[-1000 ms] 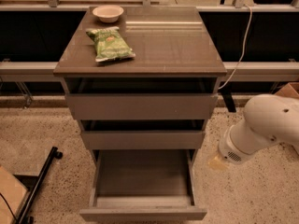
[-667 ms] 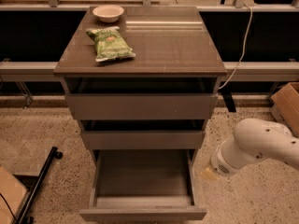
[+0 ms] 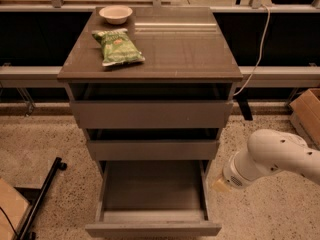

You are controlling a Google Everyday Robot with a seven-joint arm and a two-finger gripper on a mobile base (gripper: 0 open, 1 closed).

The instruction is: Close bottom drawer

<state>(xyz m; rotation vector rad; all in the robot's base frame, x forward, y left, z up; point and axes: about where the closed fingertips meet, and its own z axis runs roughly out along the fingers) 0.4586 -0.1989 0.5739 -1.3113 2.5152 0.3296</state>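
Note:
The bottom drawer (image 3: 152, 228) of the grey-brown cabinet stands pulled far out toward me. Its slim front panel is at the bottom edge of the view and its plain floor (image 3: 152, 186) is bare. My white arm comes in from the right. My gripper (image 3: 221, 185) is at its yellowish tip, just outside the drawer's right side wall (image 3: 204, 186), about halfway along it. Most of the gripper is hidden behind the wrist.
The top drawer (image 3: 150, 114) and middle drawer (image 3: 152, 149) stand slightly out. A green chip bag (image 3: 117, 46) and a white bowl (image 3: 115, 14) sit on the cabinet top. A cardboard box (image 3: 306, 111) is at the right, a black stand leg (image 3: 42, 194) on the floor at left.
My arm has moved down and to the left, bringing the gripper closer to the bottom drawer's right side wall. The drawers have not moved.

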